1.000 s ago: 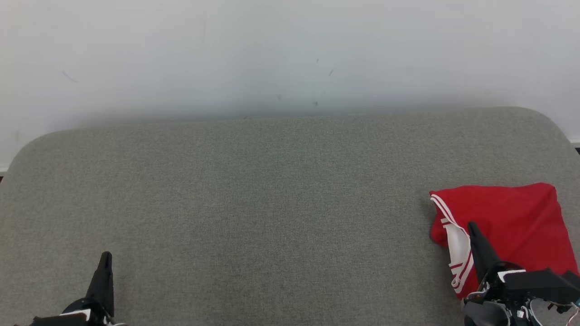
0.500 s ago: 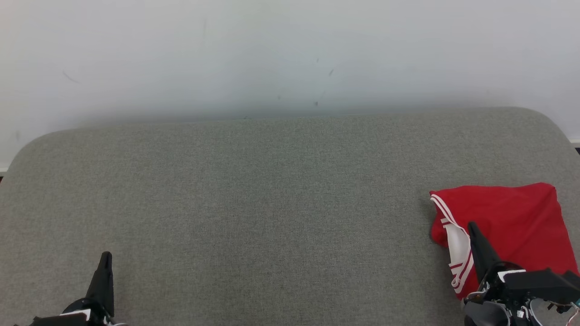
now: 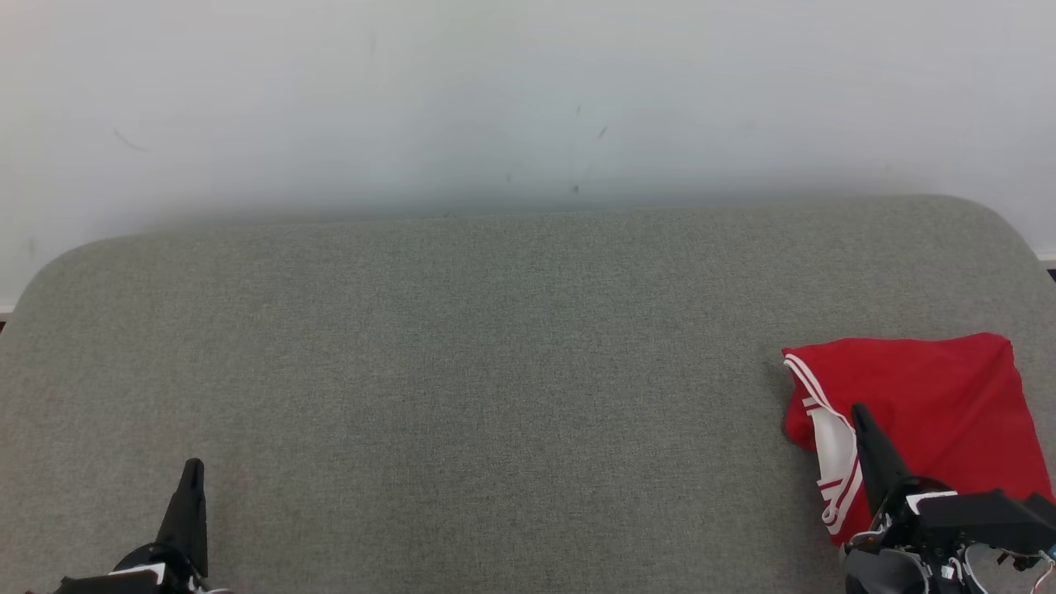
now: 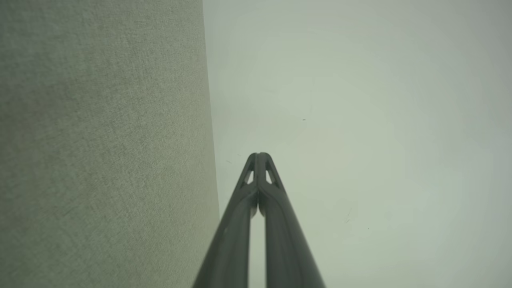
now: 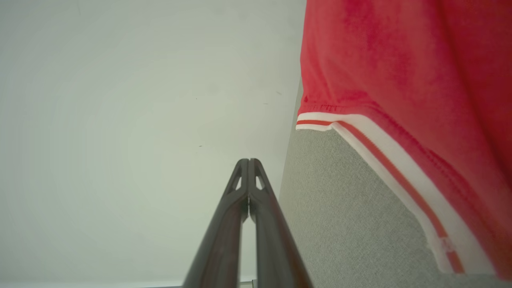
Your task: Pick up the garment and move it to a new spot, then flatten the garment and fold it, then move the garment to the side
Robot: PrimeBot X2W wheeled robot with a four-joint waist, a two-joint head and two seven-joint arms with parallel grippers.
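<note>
A red garment [image 3: 924,412] with white stripes lies folded at the right end of the grey cushioned surface [image 3: 495,371]. In the right wrist view the red garment [image 5: 400,72] and its striped hem take up the right side. My right gripper [image 3: 860,411] rests at the lower right, shut, its tip over the garment's white striped edge but holding nothing. The right gripper [image 5: 249,161] has its fingers pressed together. My left gripper [image 3: 192,466] sits at the lower left, shut and empty. Its fingers meet at the left gripper [image 4: 259,154] tip.
A pale wall [image 3: 528,99] rises behind the grey surface. The surface's rounded far corners lie at left and right. Its wide middle stretch is bare grey fabric.
</note>
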